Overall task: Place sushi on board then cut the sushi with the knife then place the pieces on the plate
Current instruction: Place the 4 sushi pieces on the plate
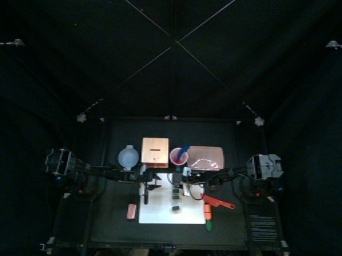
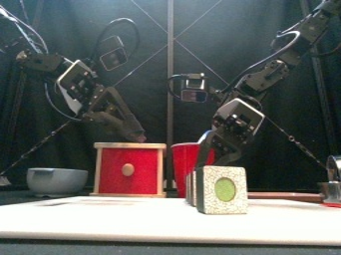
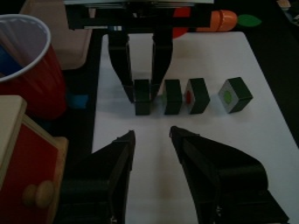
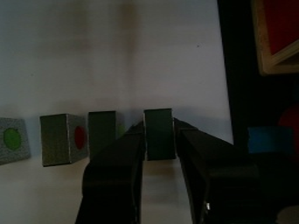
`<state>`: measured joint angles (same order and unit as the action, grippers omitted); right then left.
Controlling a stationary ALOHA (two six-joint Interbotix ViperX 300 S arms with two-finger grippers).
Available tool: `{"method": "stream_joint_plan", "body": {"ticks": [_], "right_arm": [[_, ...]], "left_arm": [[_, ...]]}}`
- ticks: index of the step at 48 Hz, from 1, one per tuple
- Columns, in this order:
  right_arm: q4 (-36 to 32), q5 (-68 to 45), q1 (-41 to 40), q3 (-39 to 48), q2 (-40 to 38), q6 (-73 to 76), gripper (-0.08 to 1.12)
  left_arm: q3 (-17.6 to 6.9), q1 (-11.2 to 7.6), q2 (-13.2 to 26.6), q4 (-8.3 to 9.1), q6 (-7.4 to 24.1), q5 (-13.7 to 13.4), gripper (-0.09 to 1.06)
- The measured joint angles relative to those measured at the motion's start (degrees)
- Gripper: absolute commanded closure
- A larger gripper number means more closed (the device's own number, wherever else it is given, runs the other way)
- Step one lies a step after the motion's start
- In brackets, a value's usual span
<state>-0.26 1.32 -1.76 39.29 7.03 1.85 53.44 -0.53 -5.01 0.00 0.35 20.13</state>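
The right gripper (image 4: 158,125) reaches down to the white cutting board (image 3: 251,144). Its fingers (image 3: 117,66) are only about one slice apart and lie against both flat faces of the end piece (image 3: 142,98), which stands on the board. We cannot tell how hard they press.

The left gripper (image 3: 152,136) hangs over the board's left side, its fingers (image 3: 216,171) spread wide with nothing between them.

The sushi (image 3: 187,94) stands on the board as four dark green pieces in a row, each upright on its edge, with gaps between them. The row's long axis runs from the board's front toward its back, and the cut faces look to the front. The front piece (image 2: 222,189) shows a green centre, and the second piece (image 4: 65,138) behind it shows a red one. The end piece between the right fingers is the rearmost, at the board's back.

On the counter just behind the board stands a red cup (image 2: 186,164) with a blue knife (image 3: 10,57) in it. Left of the cup, still behind the board, is a wooden box (image 2: 130,169) with a red drawer front. Farther left is a blue-grey bowl (image 2: 56,179); it looks empty. The pink tray (image 1: 207,157) lies behind the board's right corner. An orange toy (image 3: 222,17) with a green end lies off the board's right side.
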Motion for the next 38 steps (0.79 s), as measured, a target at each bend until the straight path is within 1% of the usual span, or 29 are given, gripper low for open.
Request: {"method": "stream_joint_plan", "body": {"ticks": [5, 8, 12, 20, 26, 32, 35, 38], "right_arm": [[0.4, 1.5, -0.2, 0.5, -0.9, 0.0, 0.53], [0.9, 3.5, -0.7, 1.8, -3.1, -0.1, 0.52], [2.1, 6.4, -2.5, 4.0, -8.1, 0.2, 0.52], [3.8, 11.7, -9.1, 8.3, -18.2, 0.2, 0.52], [3.9, 13.7, -15.6, 11.2, -23.2, 0.3, 0.52], [3.5, 13.4, -22.0, 13.2, -23.8, -0.2, 0.52], [3.3, 12.6, -24.4, 13.8, -22.8, -0.5, 0.50], [2.6, 10.9, -26.5, 14.2, -20.7, -0.5, 0.46]], "left_arm": [[0.0, 0.00, 0.0, 0.00, 0.0, 0.0, 0.19], [0.0, 0.00, 0.0, 0.00, 0.0, 0.0, 0.19], [-0.1, 0.00, 0.0, 0.00, 0.0, 0.0, 0.19], [0.0, 0.00, 0.0, -0.09, 0.0, 0.0, 0.19], [0.0, 0.00, 0.0, 0.00, 0.0, 0.0, 0.19], [0.0, 0.09, 0.0, 0.00, 0.0, 0.0, 0.19], [0.0, 0.18, 0.0, 0.00, 0.0, 0.0, 0.19], [0.0, 0.44, 0.0, 0.00, 0.0, 0.0, 0.19]]}}
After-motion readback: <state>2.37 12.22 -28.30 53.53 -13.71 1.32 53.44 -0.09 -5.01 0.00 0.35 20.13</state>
